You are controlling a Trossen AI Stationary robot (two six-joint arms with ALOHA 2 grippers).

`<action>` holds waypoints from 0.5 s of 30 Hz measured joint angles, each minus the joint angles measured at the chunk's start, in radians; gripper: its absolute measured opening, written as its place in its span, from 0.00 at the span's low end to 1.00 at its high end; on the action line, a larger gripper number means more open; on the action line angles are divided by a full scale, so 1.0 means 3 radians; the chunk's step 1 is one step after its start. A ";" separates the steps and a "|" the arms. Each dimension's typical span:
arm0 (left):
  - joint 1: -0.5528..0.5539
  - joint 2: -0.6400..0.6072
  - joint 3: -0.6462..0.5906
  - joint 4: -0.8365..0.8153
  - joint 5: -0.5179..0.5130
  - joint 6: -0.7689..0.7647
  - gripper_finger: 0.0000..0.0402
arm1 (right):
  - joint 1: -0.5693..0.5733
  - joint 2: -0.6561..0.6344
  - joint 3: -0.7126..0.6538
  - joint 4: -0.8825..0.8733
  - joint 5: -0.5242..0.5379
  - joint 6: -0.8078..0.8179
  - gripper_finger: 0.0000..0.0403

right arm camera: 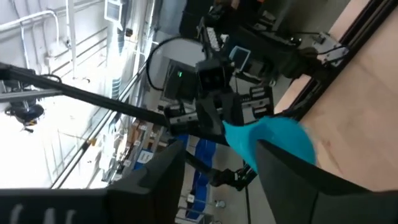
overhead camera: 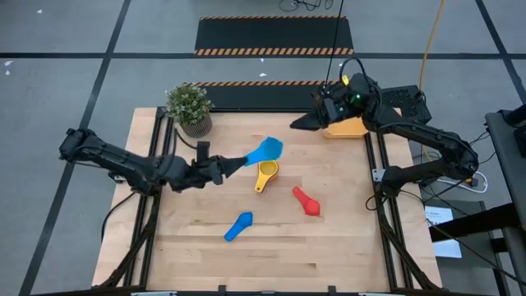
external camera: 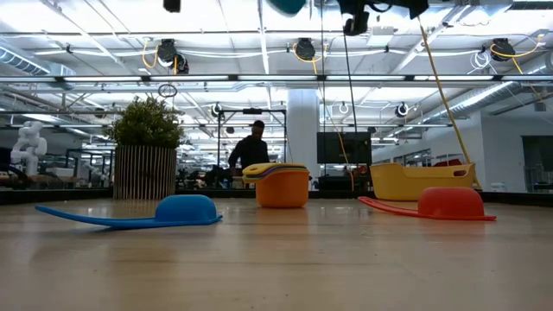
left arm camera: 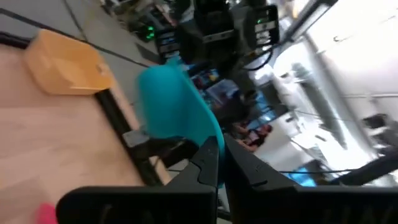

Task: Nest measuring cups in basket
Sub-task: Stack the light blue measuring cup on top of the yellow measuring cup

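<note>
My left gripper (overhead camera: 233, 165) is shut on a teal measuring cup (overhead camera: 267, 150), held in the air over the table's middle. My right gripper (overhead camera: 294, 125) stands open just beyond that cup's bowl (right arm camera: 273, 140), in front of the yellow-orange basket (overhead camera: 349, 127) at the far right. A yellow cup sits in an orange one (overhead camera: 265, 173), upright on the table. A red cup (overhead camera: 306, 201) and a blue cup (overhead camera: 239, 227) lie bowl-down on the wood. My left gripper pinches the teal cup's handle (left arm camera: 205, 142) between its two fingers. The fingers come level from the table's left and lie along the handle. The bowl (left arm camera: 168, 99) sticks out past the fingertips toward the basket, lifted clear of the table.
A potted green plant (overhead camera: 189, 108) stands at the table's far left corner. Black rails run along both table sides. The near half of the wooden top is bare apart from the red and blue cups. A person (external camera: 251, 151) stands in the room behind.
</note>
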 joint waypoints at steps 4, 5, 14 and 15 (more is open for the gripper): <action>-0.0099 -0.0001 -0.0053 -0.0152 -0.0264 -0.0179 0.03 | -0.0105 -0.0030 0.0000 -0.0029 -0.0008 -0.0029 0.48; -0.0120 -0.0001 -0.0090 -0.0148 -0.0345 -0.0236 0.02 | -0.0126 -0.0042 0.0000 -0.0025 0.0005 -0.0063 0.48; -0.0258 -0.0001 -0.0608 0.0008 -0.0960 -0.0856 0.02 | -0.0323 -0.0121 0.0000 -0.0024 0.0350 -0.0510 0.48; -0.0257 -0.0001 -0.0672 0.0052 -0.1006 -0.0901 0.02 | -0.0353 -0.0121 0.0000 -0.0024 0.0340 -0.0571 0.48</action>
